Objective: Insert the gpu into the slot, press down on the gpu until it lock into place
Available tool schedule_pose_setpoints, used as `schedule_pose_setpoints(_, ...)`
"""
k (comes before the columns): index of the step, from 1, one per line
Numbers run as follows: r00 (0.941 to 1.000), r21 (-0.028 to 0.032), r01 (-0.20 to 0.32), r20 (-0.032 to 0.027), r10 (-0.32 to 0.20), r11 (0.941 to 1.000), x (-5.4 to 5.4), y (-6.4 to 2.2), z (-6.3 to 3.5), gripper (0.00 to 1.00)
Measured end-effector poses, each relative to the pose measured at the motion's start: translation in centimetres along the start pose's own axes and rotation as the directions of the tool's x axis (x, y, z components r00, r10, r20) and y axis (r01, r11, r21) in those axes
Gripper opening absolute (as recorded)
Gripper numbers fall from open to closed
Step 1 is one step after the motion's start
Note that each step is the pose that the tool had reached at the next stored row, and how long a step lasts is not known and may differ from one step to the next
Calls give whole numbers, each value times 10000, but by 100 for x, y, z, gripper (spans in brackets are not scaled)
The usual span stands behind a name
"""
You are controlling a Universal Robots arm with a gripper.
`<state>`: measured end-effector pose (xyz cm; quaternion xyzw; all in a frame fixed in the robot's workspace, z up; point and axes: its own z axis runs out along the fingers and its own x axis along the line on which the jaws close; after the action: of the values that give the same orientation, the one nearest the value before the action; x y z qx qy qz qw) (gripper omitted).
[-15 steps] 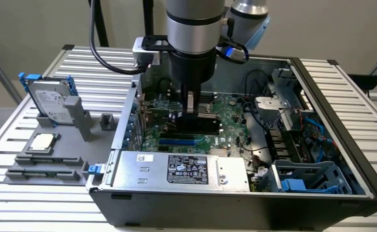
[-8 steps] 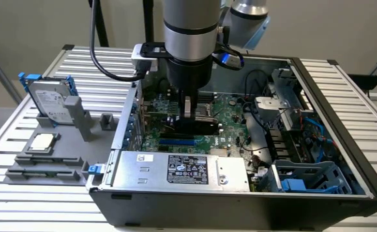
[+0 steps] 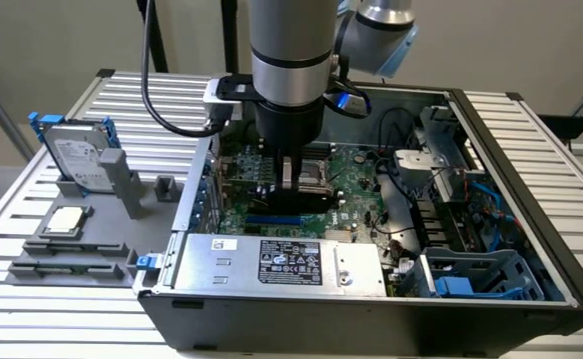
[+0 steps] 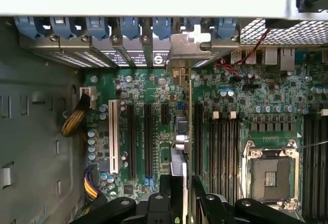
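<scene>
The gpu stands on edge inside the open computer case, its black shroud below the arm's wrist. My gripper is shut on it from above. In the wrist view the gpu is edge-on between my two black fingers, and its silver end bracket reaches the case's rear wall. A bright-blue strip, the slot, shows on the motherboard just under the card's near side. I cannot tell whether the card's edge is down in the slot.
The case wall surrounds the motherboard. A silver power supply lies in front. Black memory slots and the CPU socket sit beside the card. A hard drive and a chip rest on grey holders outside.
</scene>
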<state>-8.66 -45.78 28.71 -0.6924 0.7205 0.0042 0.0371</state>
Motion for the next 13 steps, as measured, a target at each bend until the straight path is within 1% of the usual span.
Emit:
schedule_pose_setpoints(3, 10000, 1, 0, 1, 0, 10000, -7, 18, 46, 26)
schedule_pose_setpoints(5, 10000, 0, 0, 0, 0, 10000, -7, 23, 60, 26)
schedule_pose_setpoints(13, 10000, -1, 0, 0, 0, 10000, -7, 23, 62, 26)
